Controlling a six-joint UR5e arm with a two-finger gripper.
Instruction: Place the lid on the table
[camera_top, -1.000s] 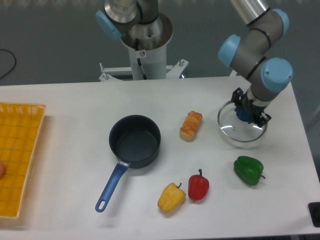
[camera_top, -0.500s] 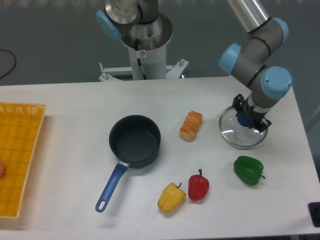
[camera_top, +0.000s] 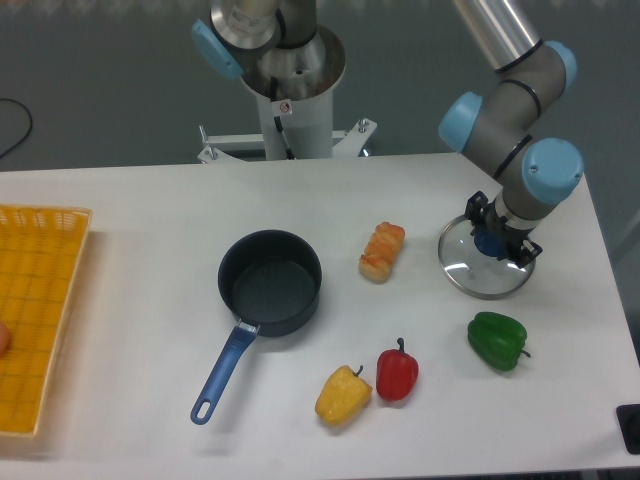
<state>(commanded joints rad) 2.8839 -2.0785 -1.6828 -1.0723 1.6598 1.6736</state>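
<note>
Camera view: gripper (camera_top: 498, 238) clamped on the lid (camera_top: 485, 265) knob, lid on bench (camera_top: 150, 200); saucepan (camera_top: 270, 282) holds nothing visible.

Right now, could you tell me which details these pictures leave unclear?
- Lid knob, fixed camera: the gripper covers it, so jaw state is unreadable.
- Whether the lid rests on the table: too fine to tell.
- Yellow tray: cut by the left edge; a rounded object there is mostly out of frame.
- Dark object, lower right: cut off.
</note>
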